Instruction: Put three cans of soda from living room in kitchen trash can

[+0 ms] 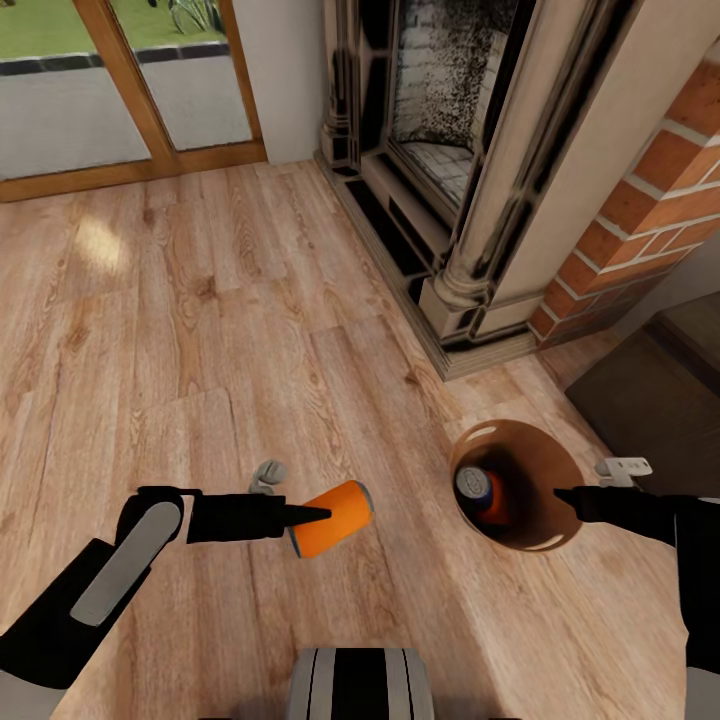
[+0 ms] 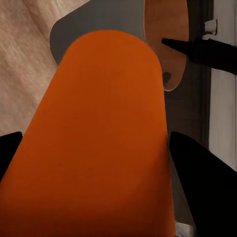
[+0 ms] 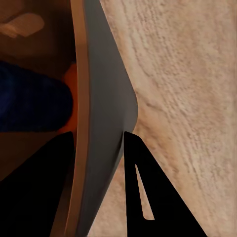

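My left gripper is shut on an orange can of soda, held on its side above the wood floor, left of the trash can. In the left wrist view that orange can sits between the left gripper's black fingers, with the trash can beyond it. The bin is grey outside and copper inside, and it holds a dark blue can and another orange can. My right gripper is shut on the bin's rim. In the right wrist view the bin wall runs between the fingers, with the blue can inside.
A stone fireplace with a red-brick side stands ahead on the right. A dark bench lies at the far right. A wood-framed glass door is at the back left. Open wood floor spreads ahead and to the left.
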Robot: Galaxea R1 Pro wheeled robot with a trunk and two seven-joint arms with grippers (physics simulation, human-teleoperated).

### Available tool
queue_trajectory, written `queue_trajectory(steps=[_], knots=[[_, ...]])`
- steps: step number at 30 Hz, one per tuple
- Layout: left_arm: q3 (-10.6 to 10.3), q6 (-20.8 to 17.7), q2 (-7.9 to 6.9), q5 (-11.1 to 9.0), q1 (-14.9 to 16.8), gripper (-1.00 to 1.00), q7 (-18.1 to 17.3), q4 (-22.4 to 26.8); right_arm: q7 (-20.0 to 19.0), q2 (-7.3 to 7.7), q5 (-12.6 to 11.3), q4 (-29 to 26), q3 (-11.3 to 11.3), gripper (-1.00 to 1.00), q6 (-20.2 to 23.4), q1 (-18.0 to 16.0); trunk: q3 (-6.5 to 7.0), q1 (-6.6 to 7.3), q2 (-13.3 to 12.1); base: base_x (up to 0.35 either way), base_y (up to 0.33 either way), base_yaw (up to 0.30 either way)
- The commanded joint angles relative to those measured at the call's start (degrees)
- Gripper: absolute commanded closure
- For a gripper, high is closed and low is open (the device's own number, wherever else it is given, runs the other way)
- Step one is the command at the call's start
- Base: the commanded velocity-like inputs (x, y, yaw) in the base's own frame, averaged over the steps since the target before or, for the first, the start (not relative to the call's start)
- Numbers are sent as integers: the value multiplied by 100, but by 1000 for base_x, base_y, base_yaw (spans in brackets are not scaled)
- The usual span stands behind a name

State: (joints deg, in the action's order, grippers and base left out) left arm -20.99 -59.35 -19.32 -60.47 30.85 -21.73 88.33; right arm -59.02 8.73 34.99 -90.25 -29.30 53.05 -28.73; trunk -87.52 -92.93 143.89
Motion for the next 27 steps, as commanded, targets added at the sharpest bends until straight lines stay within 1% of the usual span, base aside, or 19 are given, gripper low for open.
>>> queue_trajectory(steps=[1,3,4,6,7,8,12,13,17,19,21,24,26,27], knots=[[0,2,19,9,0,100,-5,0,-5,6,-50,-1,1,100,30,-1,0,0,0,0,0,0],[-4,8,75,14,0,100,3,0,-5,11,-48,-1,2,100,30,-1,0,0,0,0,0,0],[-10,9,149,32,0,100,14,0,-4,13,-49,-1,0,100,30,-1,0,0,0,0,0,0],[-20,11,230,44,0,100,23,0,-7,19,-48,-1,-4,100,30,-1,0,0,0,0,0,0],[-25,11,297,53,0,100,28,0,-11,22,-48,-1,-10,100,30,-1,0,0,0,0,0,0],[-24,11,324,54,0,100,46,0,-11,23,-47,-1,-13,100,30,-1,0,0,0,0,0,0],[-27,11,464,53,0,100,231,0,-13,34,-53,-5,-18,100,35,-1,0,0,0,0,0,0],[-28,11,515,53,0,100,326,0,-13,41,-54,-8,-13,100,49,-55,0,0,0,0,0,0],[-28,11,575,54,0,100,393,-2,-13,34,-54,-10,40,100,394,-351,0,0,0,0,0,0],[-28,11,614,58,0,100,402,-4,-13,22,-54,-10,160,100,509,-482,0,0,0,0,0,0],[-31,11,693,60,-2,100,405,-4,6,-18,-54,-10,356,100,548,-528,0,0,0,0,0,0],[-34,11,734,57,-7,100,406,-3,31,-46,-49,-10,547,100,561,-547,0,0,0,0,0,0],[-32,6,742,54,-8,100,407,-1,73,-181,-46,-10,772,100,556,-552,0,0,0,0,0,0],[-31,5,744,54,-8,100,407,-1,91,-229,-44,-10,822,100,553,-553,0,0,0,0,0,0]])
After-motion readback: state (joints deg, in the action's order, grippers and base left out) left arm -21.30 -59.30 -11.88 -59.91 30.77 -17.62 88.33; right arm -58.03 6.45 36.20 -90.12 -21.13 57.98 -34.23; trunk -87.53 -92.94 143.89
